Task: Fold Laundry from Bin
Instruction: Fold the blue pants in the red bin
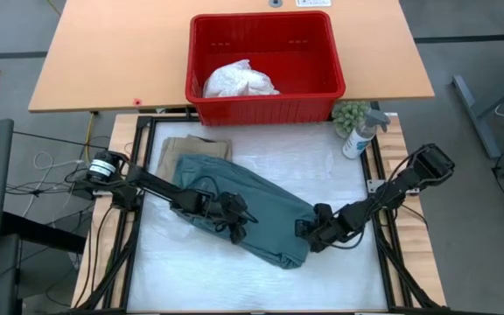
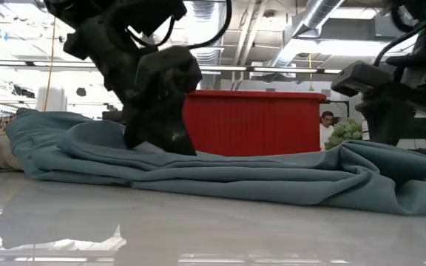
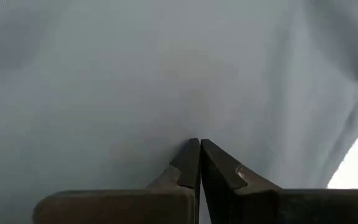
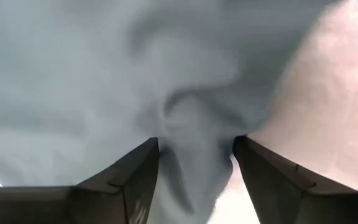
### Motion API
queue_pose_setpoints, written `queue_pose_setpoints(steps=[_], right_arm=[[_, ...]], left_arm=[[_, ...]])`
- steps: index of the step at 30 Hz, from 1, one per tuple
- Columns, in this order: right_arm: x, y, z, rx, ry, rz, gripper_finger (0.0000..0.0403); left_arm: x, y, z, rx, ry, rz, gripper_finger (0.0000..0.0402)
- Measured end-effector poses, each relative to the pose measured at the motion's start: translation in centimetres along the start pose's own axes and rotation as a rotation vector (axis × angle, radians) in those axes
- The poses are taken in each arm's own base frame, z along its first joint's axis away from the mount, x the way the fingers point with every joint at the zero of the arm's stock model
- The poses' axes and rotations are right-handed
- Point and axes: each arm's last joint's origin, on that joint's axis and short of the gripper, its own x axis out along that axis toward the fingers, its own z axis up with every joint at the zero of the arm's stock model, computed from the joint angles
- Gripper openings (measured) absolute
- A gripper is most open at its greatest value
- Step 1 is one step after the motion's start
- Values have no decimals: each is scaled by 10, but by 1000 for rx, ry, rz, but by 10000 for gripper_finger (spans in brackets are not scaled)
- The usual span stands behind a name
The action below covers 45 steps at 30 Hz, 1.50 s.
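Long dark teal-green cloth garment (image 1: pixel 252 210) slanting between pressed-together left gripper (image 1: pixel 234 214) near mid-cloth and spread right gripper (image 1: pixel 309 229) straddling a fold at the lower end.

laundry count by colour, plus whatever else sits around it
teal-green garment: 1
beige-khaki garment: 1
white garment, in the bin: 1
red bin: 1
spray bottle: 1
green plant: 1
total: 6
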Motion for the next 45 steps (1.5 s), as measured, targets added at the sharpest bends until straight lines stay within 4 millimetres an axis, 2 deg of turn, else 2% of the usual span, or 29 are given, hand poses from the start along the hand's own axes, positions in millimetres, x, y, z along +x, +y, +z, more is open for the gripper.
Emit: queue_pose_setpoints(steps=[5,10,19,25,38,45], right_arm=[[-2,-5,-11,72,12,36,248],[-2,-4,-12,98,18,53,239],[-12,-2,-29,50,69,58,235],[-18,0,-28,59,2,43,235],[13,7,-22,98,-79,18,232],[20,23,-13,74,-106,43,179]], left_arm=[[6,5,-3,-5,22,22,0],[10,9,-2,-23,30,26,0],[12,14,0,-39,51,8,0],[12,14,0,-36,50,11,0],[12,14,0,-39,50,2,0],[12,13,1,-48,46,-6,0]])
